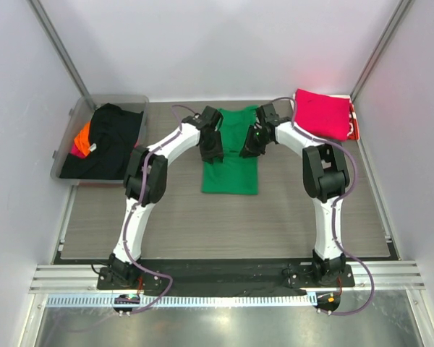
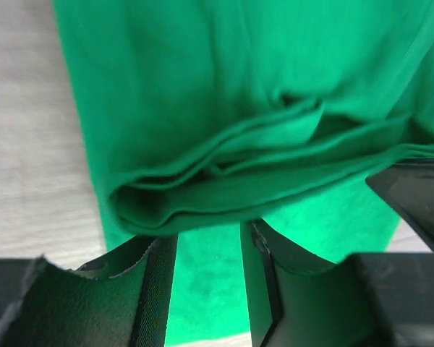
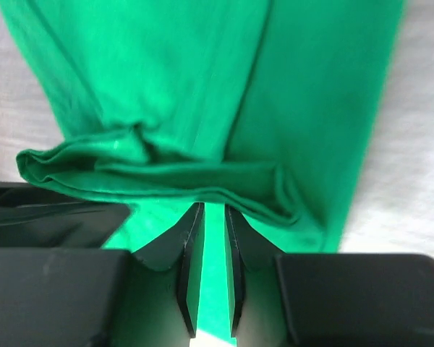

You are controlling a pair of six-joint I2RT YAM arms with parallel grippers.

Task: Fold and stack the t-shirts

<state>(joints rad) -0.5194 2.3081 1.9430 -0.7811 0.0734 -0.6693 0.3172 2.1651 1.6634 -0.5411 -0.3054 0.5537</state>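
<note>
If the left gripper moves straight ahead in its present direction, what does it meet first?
Most likely the folded edge of the green t-shirt, bunched just beyond the left gripper. Depth is unclear, so whether cloth already sits between its fingers cannot be told.

No text, label, brand, number or sign can be read in any view.

Green t-shirt (image 2: 224, 108) fold (bunched) above end effector (image 2: 208, 289)

Even, bright overhead light fills the top view, with glare on the metal strip (image 1: 224, 325) along the bottom edge and faint shadows beneath the arms. Both wrist views are soft: the bright green cloth t-shirt (image 2: 239, 94) blurs, black fingers (image 3: 189, 267) out of focus.
</note>
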